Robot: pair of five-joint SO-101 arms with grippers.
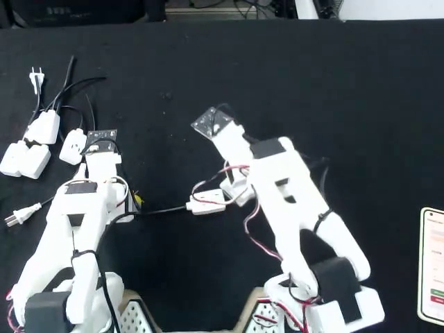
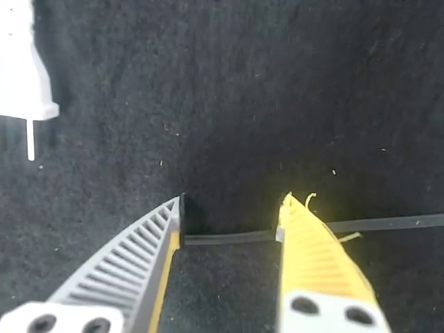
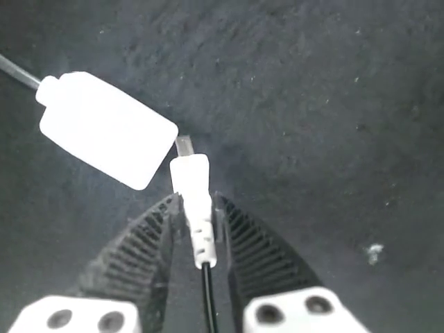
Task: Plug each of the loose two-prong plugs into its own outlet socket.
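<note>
Holding: right gripper (image 3: 198,208) closed narrow on a white plug (image 3: 193,184), black cord (image 3: 207,298) trailing back between the fingers. The plug's prong end is touching or just beside a white socket block (image 3: 104,128).
Left gripper (image 2: 232,205): spread wide, a thin black cable (image 2: 225,238) lying on the table (image 1: 361,104) crosswise under the fingertips.
Writing: print on the flat device (image 1: 433,267) is too small to read.
Count: three plugs, one held. A loose plug (image 1: 35,78) lies toward the far left and a second loose plug (image 1: 19,215) lower down. There are five socket blocks as far as I can tell, four in a cluster (image 1: 43,127).
Edges: the second loose plug and the cluster lie by the table's left edge, the device at the right edge.
</note>
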